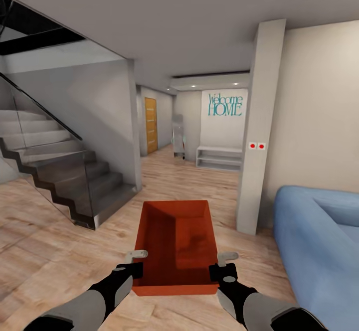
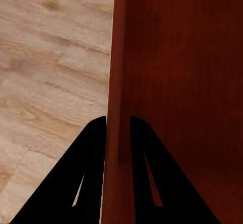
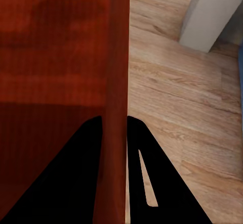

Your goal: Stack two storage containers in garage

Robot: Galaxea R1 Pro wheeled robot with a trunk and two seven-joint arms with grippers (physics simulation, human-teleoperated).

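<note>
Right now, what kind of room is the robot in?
Probably a home's open living area by the entry hall: blue sofa, staircase, "Welcome HOME" wall lettering. Both grippers hold a red-orange storage container over wood plank floor.

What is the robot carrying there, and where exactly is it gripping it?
A red-orange storage container: the left end effector pinches its left side wall, the right end effector its right side wall.

You face a light wood plank floor (image 1: 45, 241) running into a hallway. A dark staircase (image 1: 75, 176) with a glass balustrade rises at your left, a blue sofa (image 1: 319, 241) sits at your right beside a pale pillar (image 1: 259, 136). Ahead: a wooden door (image 1: 150, 124), a white bench shelf (image 1: 219, 156) and teal "Welcome HOME" lettering (image 1: 225, 104).
</note>
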